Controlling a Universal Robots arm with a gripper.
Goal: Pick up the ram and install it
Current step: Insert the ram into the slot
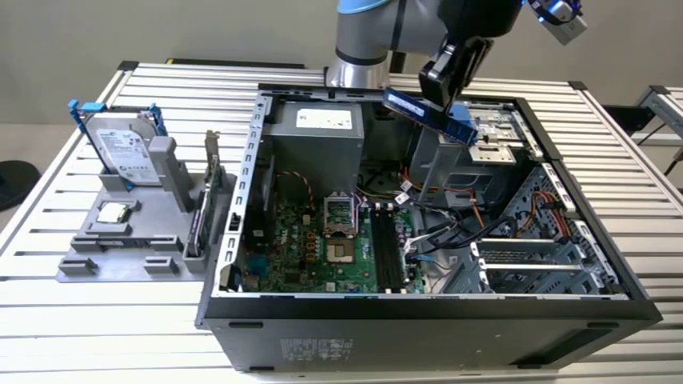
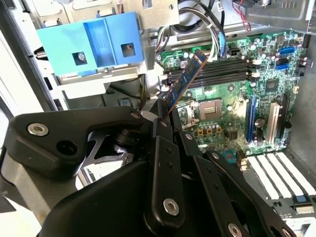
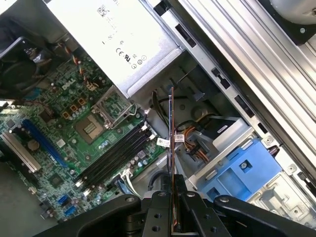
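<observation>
Right, the open computer case (image 1: 427, 332) is lying on its side on the slatted table (image 1: 107, 336), and inside it the green motherboard (image 1: 320, 248) is sitting flat with the grey power supply (image 1: 315, 132) beside it at the far end. A bundle of cables (image 1: 427, 200) is trailing across the middle, and a blue drive bracket (image 2: 94, 42) is sitting in the metal cage next to the board. The black memory slots (image 1: 386, 256) are running along the board just beside the bare processor socket (image 1: 336, 212). Over at the exterior view's left, outside the case, a grey rack (image 1: 117, 248) is holding a hard drive (image 1: 123, 148) upright in blue brackets, with a small silver processor chip (image 1: 114, 213) lying in a lower pocket. Now the gripper (image 1: 440, 100) is hanging above the far side of the case, and its fingers are closing tight on the ram (image 1: 433, 112), pinching the stick flat between them. In both wrist views a stretch of the stick is jutting out past the fingertips. It is riding tilted in the air, above the slots and clear of them, touching nothing but the fingers.
</observation>
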